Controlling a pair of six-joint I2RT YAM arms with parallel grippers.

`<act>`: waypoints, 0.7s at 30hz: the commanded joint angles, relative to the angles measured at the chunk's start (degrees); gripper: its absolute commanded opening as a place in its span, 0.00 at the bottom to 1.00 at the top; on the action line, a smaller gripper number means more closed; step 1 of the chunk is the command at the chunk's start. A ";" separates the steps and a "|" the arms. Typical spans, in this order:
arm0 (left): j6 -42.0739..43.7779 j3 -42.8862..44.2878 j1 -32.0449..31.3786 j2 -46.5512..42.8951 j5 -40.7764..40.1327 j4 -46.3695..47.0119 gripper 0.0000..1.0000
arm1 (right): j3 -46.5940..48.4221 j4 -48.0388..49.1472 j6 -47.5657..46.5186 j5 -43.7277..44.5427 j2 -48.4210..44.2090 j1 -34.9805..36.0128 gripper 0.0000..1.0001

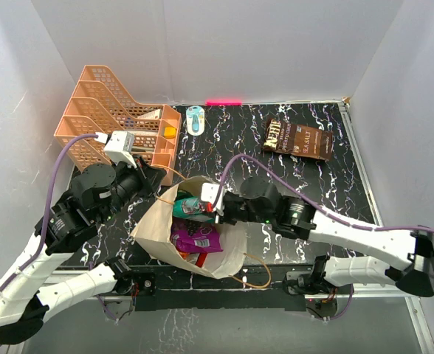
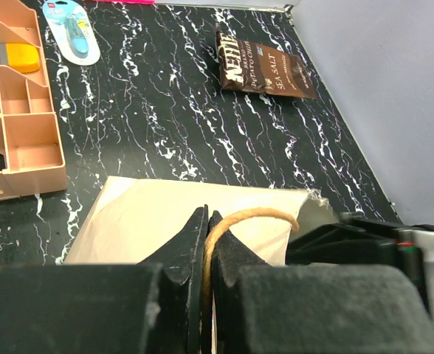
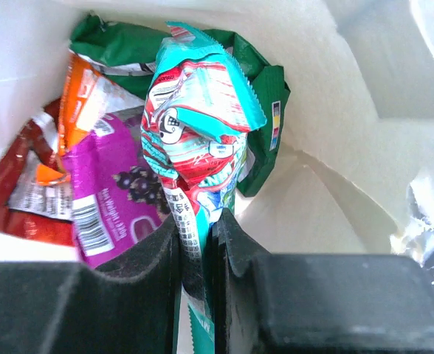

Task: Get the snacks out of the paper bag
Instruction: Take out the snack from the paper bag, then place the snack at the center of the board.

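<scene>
- left gripper (image 2: 207, 221) fingers pinching thin brown cord handle (image 2: 255, 214) of big beige kraft paper bag (image 2: 143, 217)
- right gripper (image 3: 199, 234) inside bag, fingers clamped on teal-red crinkly foil packet (image 3: 201, 133)
- large dark brown chip bag (image 1: 298, 139) flat on black marbled table (image 1: 232, 147), approx 2 o'clock from paper bag

The paper bag (image 1: 152, 225) is matt kraft; teal snack packet (image 3: 202, 133) — glossy crinkled foil; marbled black surface (image 1: 239, 140) smooth; tray rack (image 1: 91, 110) — plastic.

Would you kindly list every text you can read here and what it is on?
"SEA SALT" on the dark brown chip bag
"KETTLE" on the same bag
Too blurred: print on the purple pouch
Too small: print on the teal packet, the blue-and-white object
</scene>
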 commanded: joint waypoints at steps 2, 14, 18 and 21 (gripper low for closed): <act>0.12 1.00 0.17 -1.14 -2.65 -1.38 0.00 | 7.93 -5.31 9.26 -0.02 -8.58 0.15 0.07; 1.68 1.27 0.16 -1.71 -3.46 -2.56 0.00 | 25.90 -17.92 17.53 7.14 -15.49 0.15 0.07; 2.34 1.02 0.18 -1.80 -3.69 -2.62 0.00 | 28.39 -17.25 17.85 23.41 -17.38 0.15 0.07; 2.80 1.17 0.19 -2.00 -3.57 -2.40 0.00 | 27.18 -13.53 18.88 43.70 -17.74 0.15 0.07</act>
